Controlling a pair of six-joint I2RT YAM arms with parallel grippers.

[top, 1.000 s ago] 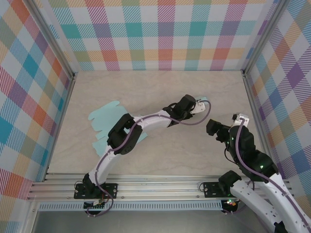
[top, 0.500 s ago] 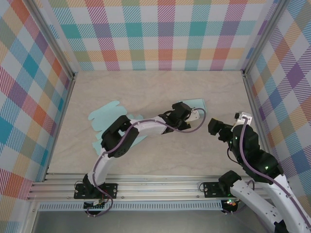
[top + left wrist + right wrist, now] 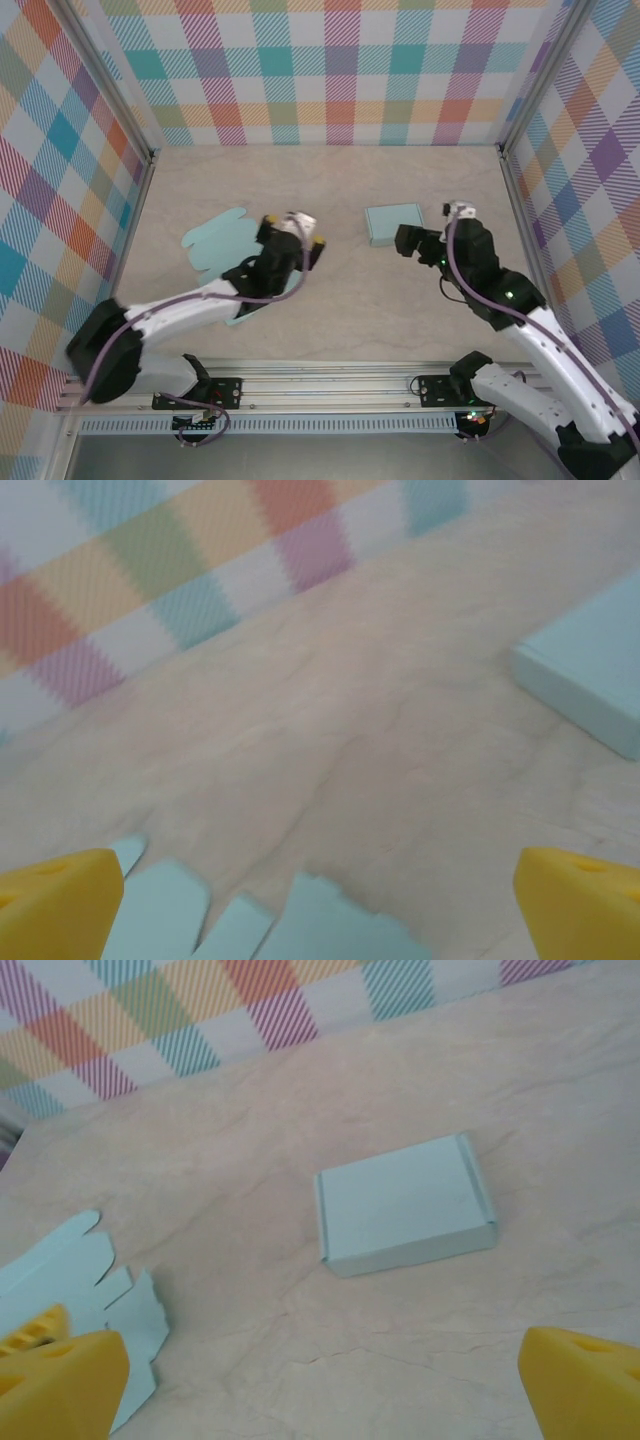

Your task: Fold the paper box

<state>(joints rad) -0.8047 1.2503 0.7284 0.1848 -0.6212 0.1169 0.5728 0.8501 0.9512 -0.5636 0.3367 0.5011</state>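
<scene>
A folded, closed light-blue paper box (image 3: pixel 394 223) lies flat on the table right of centre; it also appears in the right wrist view (image 3: pixel 405 1204) and at the right edge of the left wrist view (image 3: pixel 590 675). My left gripper (image 3: pixel 292 232) is open, well left of the box, above flat light-blue cut paper sheets (image 3: pixel 218 243) (image 3: pixel 300 920). My right gripper (image 3: pixel 410 240) is open high above the table, short of the box, holding nothing. Yellow fingertips (image 3: pixel 60 1380) frame the box from a distance.
Flat light-blue sheets with scalloped tabs (image 3: pixel 75 1280) lie at the left of the table. Checked walls enclose the table on three sides, with metal posts at the back corners (image 3: pixel 150 155). An aluminium rail (image 3: pixel 320 385) runs along the near edge.
The left gripper let go of the box and opened, then drew back left to above the flat sheets. The box now lies free. The right gripper moved up-left toward the box.
</scene>
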